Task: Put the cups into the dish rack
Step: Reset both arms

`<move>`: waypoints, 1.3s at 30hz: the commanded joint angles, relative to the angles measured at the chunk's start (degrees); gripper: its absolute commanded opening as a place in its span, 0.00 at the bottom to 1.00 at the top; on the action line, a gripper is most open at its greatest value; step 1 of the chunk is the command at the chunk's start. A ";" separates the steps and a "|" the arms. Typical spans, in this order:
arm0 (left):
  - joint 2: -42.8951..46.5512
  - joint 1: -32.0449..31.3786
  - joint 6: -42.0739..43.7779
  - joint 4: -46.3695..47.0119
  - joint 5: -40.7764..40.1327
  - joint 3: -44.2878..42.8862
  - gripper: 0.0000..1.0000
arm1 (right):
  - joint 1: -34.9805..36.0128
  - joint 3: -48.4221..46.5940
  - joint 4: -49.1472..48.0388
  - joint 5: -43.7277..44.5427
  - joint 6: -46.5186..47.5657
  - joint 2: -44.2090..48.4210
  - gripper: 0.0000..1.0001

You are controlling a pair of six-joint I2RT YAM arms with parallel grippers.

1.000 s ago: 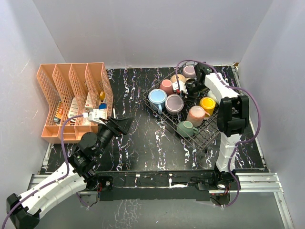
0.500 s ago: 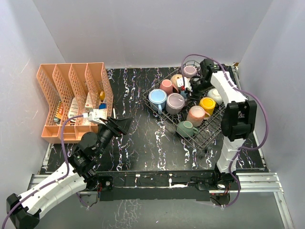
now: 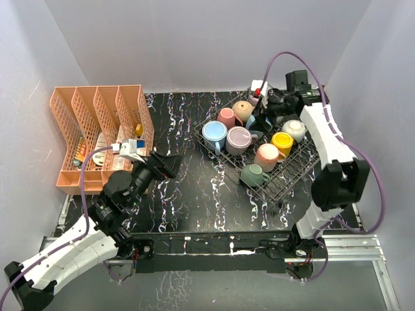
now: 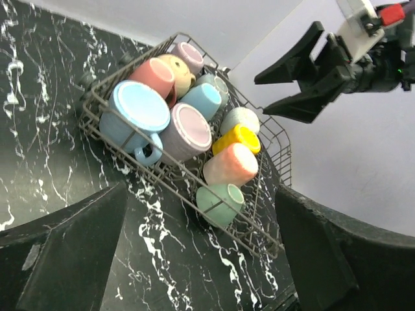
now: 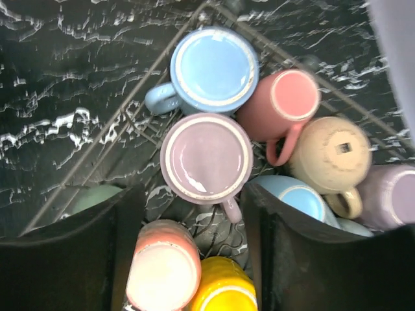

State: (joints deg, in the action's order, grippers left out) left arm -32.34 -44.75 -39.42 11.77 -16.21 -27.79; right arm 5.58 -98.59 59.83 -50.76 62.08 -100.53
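Note:
The dish rack [image 3: 286, 183] stands at the right of the table and holds several cups: blue [image 3: 214, 134], mauve [image 3: 238, 139], pink [image 3: 226, 116], tan [image 3: 243, 109], yellow [image 3: 282, 141], white [image 3: 294, 129], salmon [image 3: 266, 156] and green [image 3: 254, 175]. My right gripper [image 3: 262, 115] hangs open and empty in the air over the rack's far part; in its wrist view [image 5: 191, 194] the mauve cup [image 5: 206, 157] lies below between the fingers. My left gripper [image 3: 170, 165] is open and empty above the table, left of the rack [image 4: 259, 238].
An orange plastic organiser [image 3: 97, 136] with small items stands at the far left. White walls close in the back and both sides. Black marble table [image 3: 194, 194] lies between the left gripper and the rack.
My right gripper has risen out of the rack's far corner and swung back toward the wall, empty. My left arm has lifted slightly.

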 commanded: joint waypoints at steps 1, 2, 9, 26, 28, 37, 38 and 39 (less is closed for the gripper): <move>-3.24 0.01 8.01 -8.61 -0.68 -11.82 0.96 | -2.18 3.90 -17.18 -1.26 -23.65 12.15 0.72; -5.08 0.01 9.50 -11.16 -0.80 -14.97 0.97 | -3.48 4.95 -19.88 -1.41 -26.17 14.05 0.78; -22.66 0.41 19.89 -31.00 -0.18 -45.14 0.97 | -15.61 1.93 -29.04 -6.91 -43.10 19.72 0.99; -40.79 0.54 22.78 -44.86 12.78 -86.61 0.97 | -24.86 -10.91 -46.34 -18.76 -84.90 22.01 0.99; -40.52 0.59 23.10 -44.76 12.63 -87.10 0.97 | -25.07 -10.63 -47.57 -17.52 -88.93 22.41 0.99; -39.84 0.57 23.24 -44.74 12.21 -86.22 0.97 | -26.28 -9.16 -47.73 -11.51 -99.60 23.30 0.99; -39.79 0.60 23.25 -44.80 12.13 -85.95 0.97 | -26.51 -8.78 -47.83 -11.39 -99.65 23.32 0.99; -39.67 0.58 23.32 -44.78 12.08 -85.58 0.97 | -26.70 -8.38 -47.95 -11.39 -99.30 23.54 0.99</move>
State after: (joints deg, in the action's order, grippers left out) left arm -73.14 -44.36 -16.91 -32.45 -5.08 -112.90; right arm -20.16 -107.33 14.72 -64.42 -32.95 -78.61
